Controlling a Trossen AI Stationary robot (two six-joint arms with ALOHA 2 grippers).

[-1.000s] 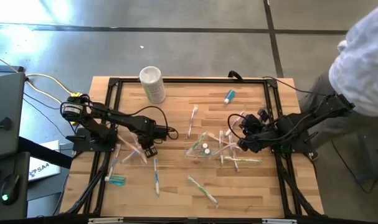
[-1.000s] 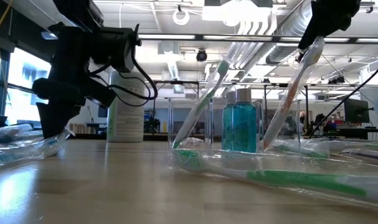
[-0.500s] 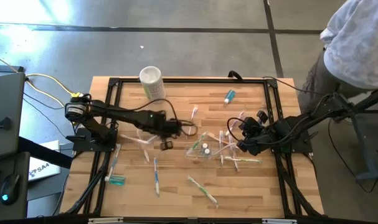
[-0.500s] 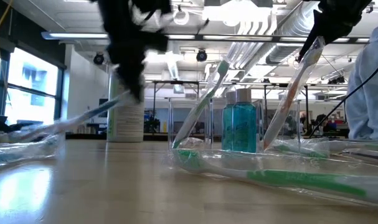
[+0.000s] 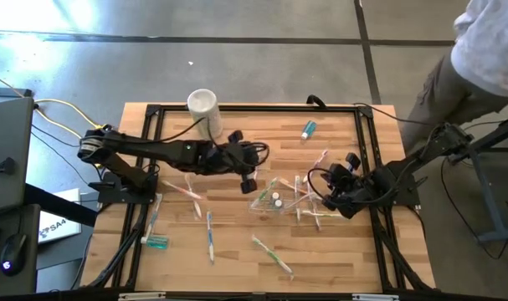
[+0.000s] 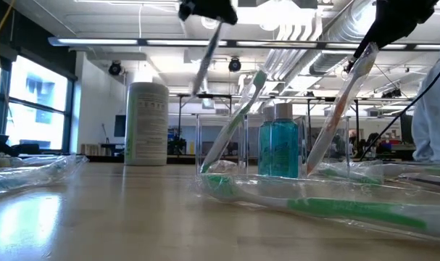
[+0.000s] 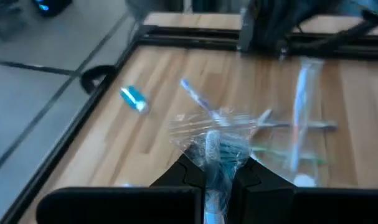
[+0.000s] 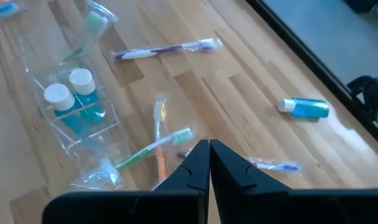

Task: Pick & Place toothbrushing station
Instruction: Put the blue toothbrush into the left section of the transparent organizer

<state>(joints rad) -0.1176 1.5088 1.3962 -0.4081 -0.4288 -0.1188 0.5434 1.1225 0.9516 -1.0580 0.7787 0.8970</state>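
A clear plastic cup (image 5: pixel 266 203) stands mid-table with two teal bottles (image 6: pixel 279 145) and a green toothbrush (image 6: pixel 241 109) leaning in it. My left gripper (image 5: pixel 249 181) hangs just left of it, shut on a wrapped toothbrush (image 6: pixel 203 61). My right gripper (image 5: pixel 325 196) is shut, right of the cup above an orange toothbrush (image 8: pixel 159 134) and a green one (image 8: pixel 154 148). In the low view its tip (image 6: pixel 372 40) shows at the top of a slanted wrapped toothbrush (image 6: pixel 346 98). My left gripper pinches the wrapped toothbrush between its two fingers, the bristle end (image 7: pixel 218 148) and the flaring clear wrapper sticking out past the fingertips. The fingers slant down from the table's left. The toothbrush hangs slanted below them, lifted clear of the table. My right gripper shows nothing between its fingertips in the wrist view; whether it touches the slanted toothbrush I cannot tell.
A tall white cylinder (image 5: pixel 203 109) stands at the far left. Teal tubes lie at the far side (image 5: pixel 308 130) and near left (image 5: pixel 156 242). Loose toothbrushes lie around (image 5: pixel 210 234) (image 5: pixel 272 255) (image 5: pixel 182 188). Black frame rails (image 5: pixel 237 109) border the table. A person (image 5: pixel 488 42) stands at the far right.
My left gripper has risen from the table's left part with the wrapped toothbrush and swung right toward the cup, tipping from pointing down to a shallower slant. The toothbrush, which had one end on the table, now hangs clear.
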